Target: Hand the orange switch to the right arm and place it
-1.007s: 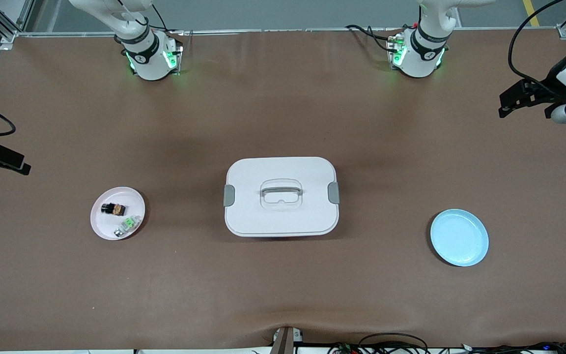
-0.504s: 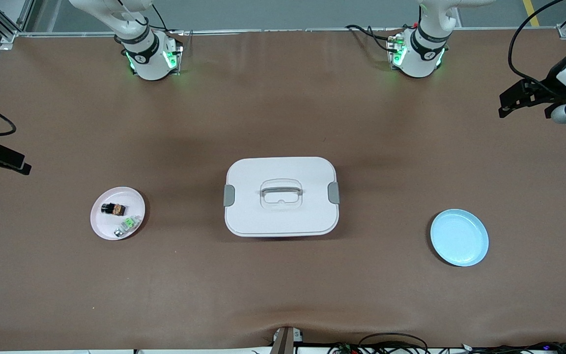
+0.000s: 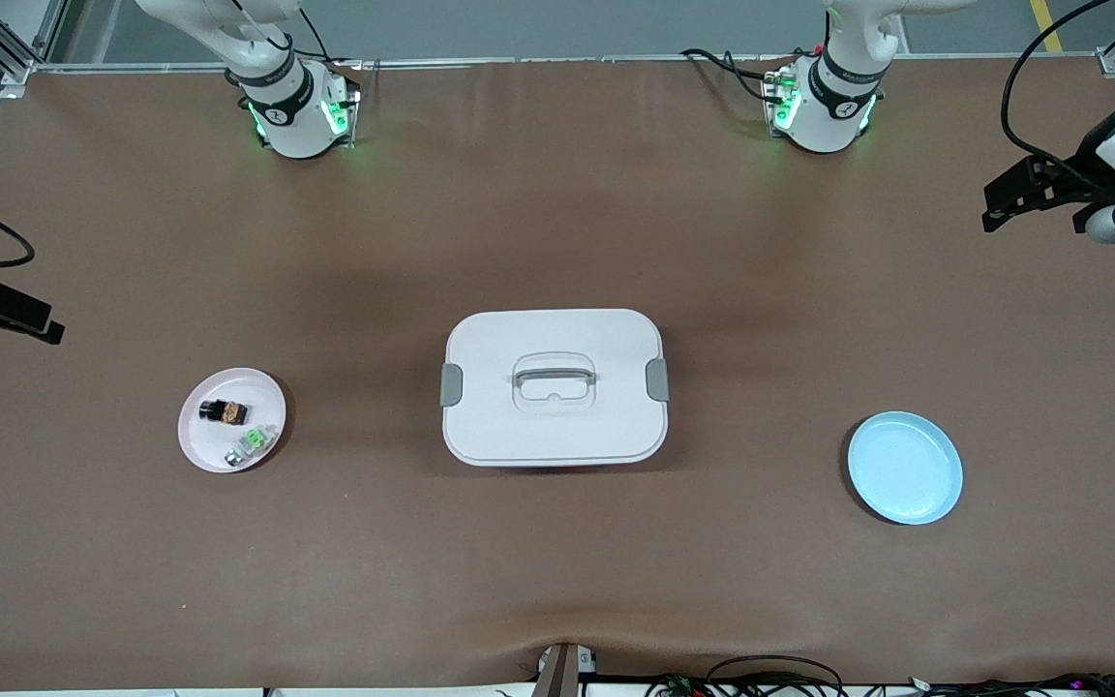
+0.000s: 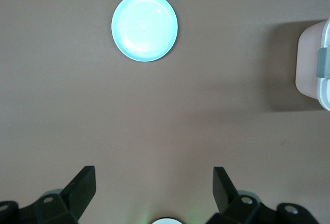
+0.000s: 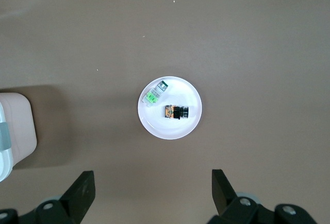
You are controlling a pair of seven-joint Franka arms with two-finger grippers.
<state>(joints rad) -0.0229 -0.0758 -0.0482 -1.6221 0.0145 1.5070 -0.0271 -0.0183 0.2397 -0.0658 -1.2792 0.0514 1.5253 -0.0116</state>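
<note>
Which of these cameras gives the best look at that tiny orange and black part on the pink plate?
The right wrist view: the orange switch shows largest there, on the pink plate. The front view shows it smaller. The left wrist view misses it.

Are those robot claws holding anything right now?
No. The left gripper and right gripper are both open and empty; the orange switch lies on the pink plate.

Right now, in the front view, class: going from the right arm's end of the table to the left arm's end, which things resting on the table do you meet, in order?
pink plate with the orange switch and the green part on it → white box → blue plate
</note>
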